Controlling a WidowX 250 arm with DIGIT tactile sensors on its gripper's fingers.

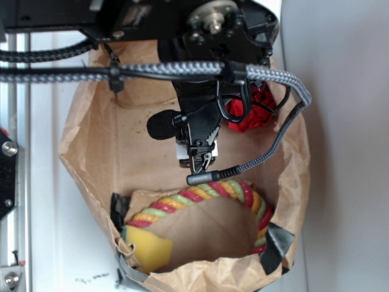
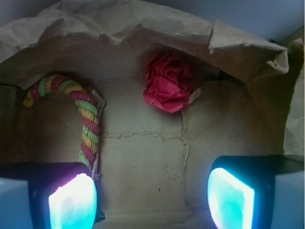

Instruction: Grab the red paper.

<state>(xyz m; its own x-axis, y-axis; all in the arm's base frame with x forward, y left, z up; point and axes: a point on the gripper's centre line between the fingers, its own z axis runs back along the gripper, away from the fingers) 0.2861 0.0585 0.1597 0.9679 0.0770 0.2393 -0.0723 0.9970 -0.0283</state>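
Observation:
The red paper (image 2: 167, 88), a crumpled bright red ball, lies on the floor of a brown paper bag (image 2: 119, 24) against its far wall. In the exterior view the red paper (image 1: 246, 118) is partly hidden behind the arm and its wires. My gripper (image 2: 150, 200) is open, and only bare bag floor shows between its glowing pads (image 2: 72, 202). The paper sits ahead of the pads, slightly right of centre and well apart from them. From outside, my gripper (image 1: 197, 155) hangs over the middle of the bag.
A red, yellow and green striped rope (image 2: 88, 124) curves along the left. In the exterior view the rope (image 1: 200, 191) arcs across the near end beside a yellow sponge block (image 1: 149, 248). The bag's walls (image 1: 91, 140) rise all round. A braided cable (image 1: 182, 70) crosses above.

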